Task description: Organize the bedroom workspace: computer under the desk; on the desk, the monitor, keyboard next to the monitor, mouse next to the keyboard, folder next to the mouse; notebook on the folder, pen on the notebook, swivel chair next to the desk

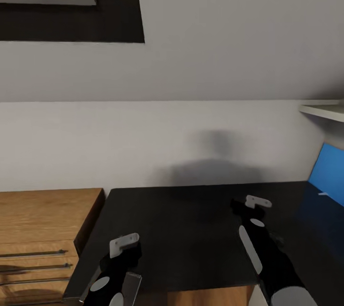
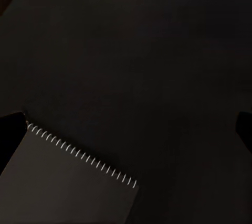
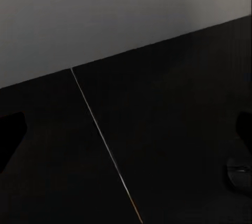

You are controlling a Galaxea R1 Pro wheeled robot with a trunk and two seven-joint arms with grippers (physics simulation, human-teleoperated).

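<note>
Left end effector point(image 1: 125, 245) over black desk point(image 1: 191, 229) (notebook point(image 2: 68, 187) beneath), right end effector point(image 1: 255, 202) alongside, openings impossible to tell

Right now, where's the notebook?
In the left wrist view, the spiral-bound notebook lies flat on the black desk, just below the left gripper.

head: high, facing wall, down over desk point(image 1: 191, 229) | wrists: close above same desk

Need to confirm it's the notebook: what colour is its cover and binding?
Dark grey cover, white spiral binding; notebook shows best in left wrist view.
</note>
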